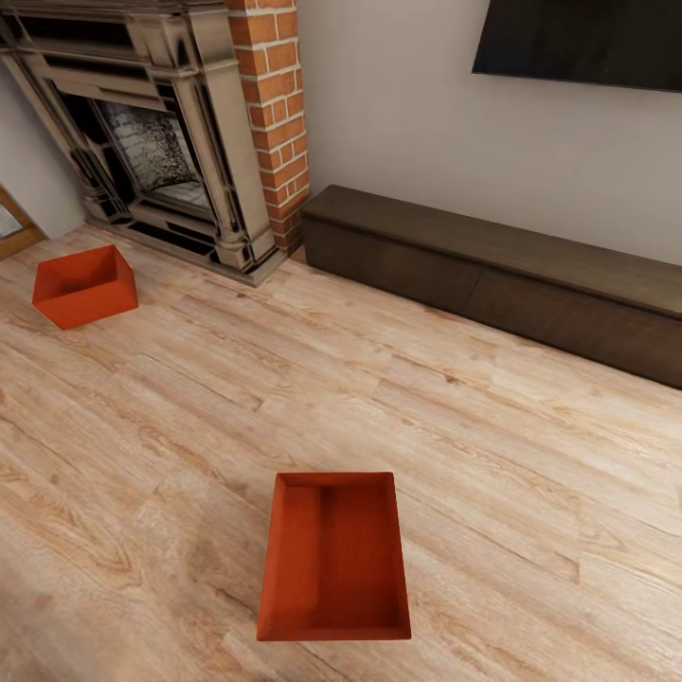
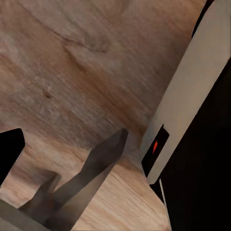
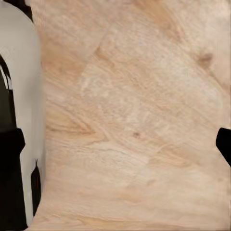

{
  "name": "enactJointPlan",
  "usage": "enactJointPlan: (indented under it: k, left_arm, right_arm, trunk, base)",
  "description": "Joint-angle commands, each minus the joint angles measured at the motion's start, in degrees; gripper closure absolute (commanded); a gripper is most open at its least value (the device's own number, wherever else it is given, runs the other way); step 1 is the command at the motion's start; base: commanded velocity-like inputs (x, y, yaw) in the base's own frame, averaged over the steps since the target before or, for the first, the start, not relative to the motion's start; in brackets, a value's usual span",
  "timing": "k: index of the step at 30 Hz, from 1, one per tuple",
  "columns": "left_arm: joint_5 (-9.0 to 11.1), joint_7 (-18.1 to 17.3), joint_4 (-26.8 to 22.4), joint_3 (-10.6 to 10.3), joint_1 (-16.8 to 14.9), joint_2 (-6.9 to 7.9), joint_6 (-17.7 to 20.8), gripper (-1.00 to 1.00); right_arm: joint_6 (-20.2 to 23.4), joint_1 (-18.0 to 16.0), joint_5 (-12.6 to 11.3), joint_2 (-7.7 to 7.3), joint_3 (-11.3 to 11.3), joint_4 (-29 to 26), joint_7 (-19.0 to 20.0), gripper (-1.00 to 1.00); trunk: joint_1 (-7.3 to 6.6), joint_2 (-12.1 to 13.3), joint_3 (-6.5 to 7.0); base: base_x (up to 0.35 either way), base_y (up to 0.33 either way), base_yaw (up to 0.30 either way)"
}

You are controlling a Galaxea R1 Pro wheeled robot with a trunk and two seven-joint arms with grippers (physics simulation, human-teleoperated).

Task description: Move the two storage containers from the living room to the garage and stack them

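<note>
Both storage containers rest on the plank floor (image 1: 474, 426): near container (image 1: 333, 557), far container (image 1: 83, 284) beside the fireplace (image 1: 152, 142). End effector states: cannot tell. Risk: an off-centre grasp tips the near container.

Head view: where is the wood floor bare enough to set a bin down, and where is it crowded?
Bare planks stretch between the near container and the bench, and also between the near container and the far container. It is tightest around the far container, near the fireplace.
</note>
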Motion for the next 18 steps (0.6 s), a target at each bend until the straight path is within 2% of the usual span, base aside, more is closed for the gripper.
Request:
enactJointPlan:
  k: [1,2,3,4,5,6,9,10,11,12,13,14,15,17,18]
  left_arm:
    - [0.4,0.2,0.0,0.1,-2.1,0.35,1.7,-1.0]
    - [0.4,0.2,0.1,0.1,-3.3,0.48,2.2,-1.0]
    - [0.4,0.3,0.2,0.1,-5.6,0.66,3.1,-1.0]
    - [0.4,0.7,0.3,0.1,-9.5,0.75,4.0,-1.0]
    - [0.4,1.0,0.3,0.1,-10.9,0.73,4.2,-1.0]
    - [0.4,1.5,0.3,0.1,-14.0,0.58,4.5,-1.0]
    - [0.2,2.4,0.3,0.1,-18.9,0.07,4.9,-1.0]
    - [0.0,2.9,0.4,0.0,-22.2,-0.61,5.5,-1.0]
    - [0.0,3.1,0.4,-0.1,-23.8,-1.03,5.8,-1.0]
    - [-0.1,3.3,0.4,-0.1,-25.3,-1.52,6.2,-1.0]
    - [-0.6,3.7,0.3,-0.2,-30.3,-4.05,7.6,-1.0]
    - [-0.9,3.7,0.1,-0.3,-31.1,-4.72,7.8,-1.0]
    - [-1.6,3.8,-0.1,-0.3,-32.3,-6.13,8.1,-1.0]
    - [-2.6,3.9,-0.3,-0.4,-33.0,-7.7,8.3,-1.0]
    - [-4.1,3.9,-0.2,-0.4,-33.5,-9.49,8.2,-1.0]
  right_arm:
    - [0.0,-2.4,-1.5,-1.3,0.3,-1.0,-1.2,-1.0]
    - [0.0,-3.7,-1.9,-1.84,0.3,-1.3,-1.6,-1.0]
    - [0.1,-6.3,-2.5,-2.59,0.3,-1.8,-2.3,-1.0]
    - [0.2,-10.7,-3.0,-3.12,0.4,-2.3,-3.0,-1.0]
    - [0.2,-12.2,-3.1,-3.17,0.4,-2.4,-3.1,-1.0]
    - [0.2,-15.1,-3.2,-3.26,0.5,-2.5,-3.4,-1.0]
    - [0.3,-19.1,-3.4,-3.28,0.5,-2.7,-3.5,-1.0]
    - [0.3,-21.8,-3.4,-2.95,0.5,-2.7,-3.6,-1.0]
    - [0.3,-23.0,-3.4,-2.56,0.6,-2.7,-3.6,-1.0]
    - [0.3,-24.2,-3.4,-2.02,0.6,-2.8,-3.7,-1.0]
    - [0.2,-28.1,-3.2,1.01,0.7,-2.8,-3.7,-1.0]
    - [0.2,-28.7,-3.2,1.8,0.7,-2.8,-3.7,-1.0]
    - [0.2,-29.7,-3.1,3.48,0.7,-2.9,-3.7,-1.0]
    - [0.2,-30.3,-3.0,5.26,0.8,-2.9,-3.8,-1.0]
    - [0.2,-30.6,-3.0,7.17,0.9,-2.9,-3.8,-1.0]
  trunk:
    - [-0.01,0.0,-0.04]
    - [-0.01,0.0,-0.04]
    - [-0.01,0.0,-0.04]
    - [-0.01,0.0,-0.04]
    - [-0.01,0.0,-0.04]
    - [-0.01,0.0,-0.04]
    - [-0.01,0.0,-0.04]
    - [-0.01,0.0,-0.04]
    - [-0.01,0.0,-0.04]
    - [-0.01,0.0,-0.04]
    - [-0.01,0.0,-0.04]
    - [-0.01,0.0,-0.04]
    - [-0.01,0.0,-0.04]
    - [-0.01,0.0,-0.04]
    - [-0.01,0.0,-0.04]
  base:
    - [0.0,0.0,0.0]
    - [0.0,0.0,0.0]
    - [0.0,0.0,0.0]
    - [0.0,0.0,0.0]
    - [0.0,0.0,0.0]
    - [0.0,0.0,0.0]
    - [0.0,0.0,0.0]
    - [0.0,0.0,0.0]
    - [0.0,0.0,0.0]
    - [0.0,0.0,0.0]
    - [0.0,0.0,0.0]
    - [0.0,0.0,0.0]
    - [0.0,0.0,0.0]
    - [0.0,0.0,0.0]
    - [0.0,0.0,0.0]
